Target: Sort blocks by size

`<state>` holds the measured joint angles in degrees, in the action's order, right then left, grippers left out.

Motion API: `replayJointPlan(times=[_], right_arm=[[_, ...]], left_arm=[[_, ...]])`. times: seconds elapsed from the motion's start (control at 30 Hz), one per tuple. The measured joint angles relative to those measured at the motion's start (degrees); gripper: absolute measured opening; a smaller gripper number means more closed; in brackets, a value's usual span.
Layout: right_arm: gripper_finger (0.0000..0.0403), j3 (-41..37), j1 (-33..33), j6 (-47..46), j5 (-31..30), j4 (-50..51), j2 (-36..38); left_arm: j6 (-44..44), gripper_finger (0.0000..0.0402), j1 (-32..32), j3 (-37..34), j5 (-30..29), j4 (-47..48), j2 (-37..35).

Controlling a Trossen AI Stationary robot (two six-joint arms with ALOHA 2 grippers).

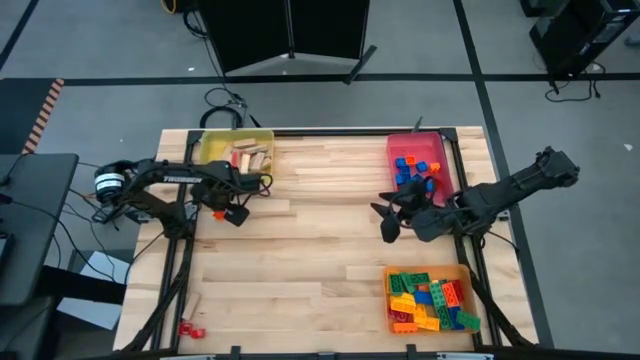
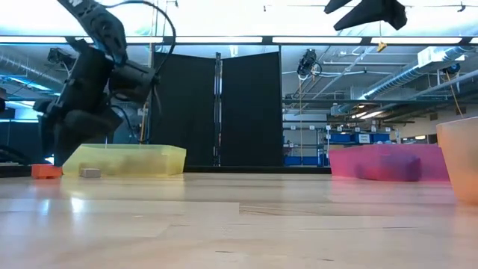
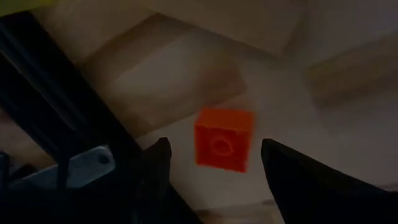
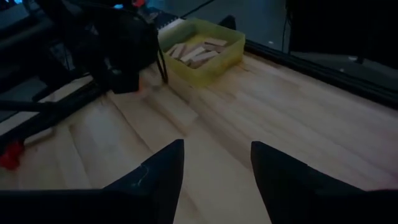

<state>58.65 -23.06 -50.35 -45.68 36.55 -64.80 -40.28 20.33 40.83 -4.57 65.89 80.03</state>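
In the high view, the left gripper [image 1: 238,214] sits at the left centre of the wooden surface [image 1: 300,260], just below the yellow tray [image 1: 212,148] of tan wooden blocks [image 1: 250,156], with a small orange-red block [image 1: 219,212] at its tip; the right gripper [image 1: 385,215] hovers right of centre beside the red tray [image 1: 395,150] holding blue and red bricks [image 1: 415,170], and the orange tray [image 1: 389,300] at the lower right holds mixed bricks [image 1: 430,300]. A stray red piece [image 1: 187,327] lies at the lower left edge. In the low view, the left gripper [image 2: 71,127] hangs at the frame's left above the orange-red block [image 2: 46,171], which rests on the surface beside the yellow tray [image 2: 127,159]; a small tan block [image 2: 90,172] lies just in front of that tray. In the left wrist view, the orange-red block [image 3: 224,139] lies between the spread fingers [image 3: 155,162], untouched on either side (one round tube shows in its open, hollow underside). The piece looks rigid, light and smooth-sided, so it may slip; the flat opposite side walls are the likely place to take hold, squarely and low. In the right wrist view, the right gripper [image 4: 216,163] is part open and holds nothing, looking across at the yellow tray [image 4: 205,50].
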Motion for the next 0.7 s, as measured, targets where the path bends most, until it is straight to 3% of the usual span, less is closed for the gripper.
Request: replayJointPlan(times=[0.37,0.7], right_arm=[[0.02,0.0,1.94,-0.48,5.87,-4.9,-7.54],[0.0197,0.0,2.56,-0.46,10.25,-9.69,-11.07]], left_arm=[[7.65,0.0257,4.96,-4.22,0.02,-6.38,0.0],[12.95,0.0257,7.63,-4.38,-0.86,-5.68,0.0]])
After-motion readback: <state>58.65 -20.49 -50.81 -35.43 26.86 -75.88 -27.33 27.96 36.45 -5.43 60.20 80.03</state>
